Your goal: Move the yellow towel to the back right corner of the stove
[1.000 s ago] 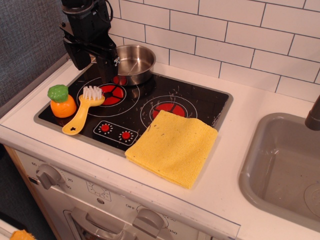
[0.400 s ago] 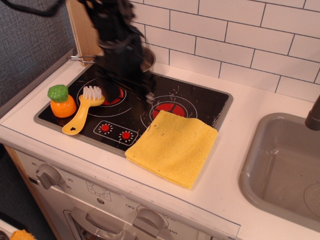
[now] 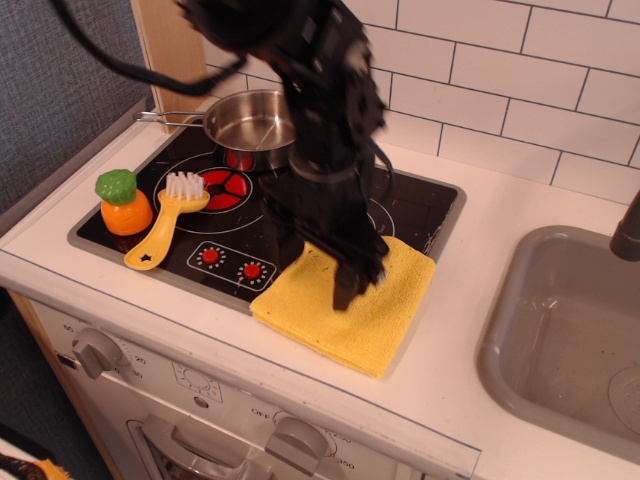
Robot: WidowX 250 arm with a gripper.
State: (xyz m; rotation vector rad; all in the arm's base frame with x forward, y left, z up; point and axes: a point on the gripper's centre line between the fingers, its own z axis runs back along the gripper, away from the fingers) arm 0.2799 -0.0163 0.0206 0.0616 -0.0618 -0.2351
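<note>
Nearest the camera, along the front edge of the white surface, we see the oven's grey knobs below the counter lip. Just behind that edge lies the yellow towel, folded flat, its front half resting on the white counter and its back half overlapping the front right part of the stove. Over the towel's middle hangs the gripper, dark and blurred; its lower tip appears to reach the cloth, but we cannot tell whether it is spread or clenched, nor whether it has any hold on the fabric. Our arm rises from it as a black mass that hides most of the right burner.

To the left on the stove we see the two small red dials, then the yellow-handled scrub brush lying with its white bristles toward the left burner. Just beside the brush stands an orange toy vegetable with a green top.

Farther back, a steel pot sits at the stove's rear left, its handle pointing left. Off to the right the grey sink is sunk into the counter, and the white tiled wall closes the scene.
</note>
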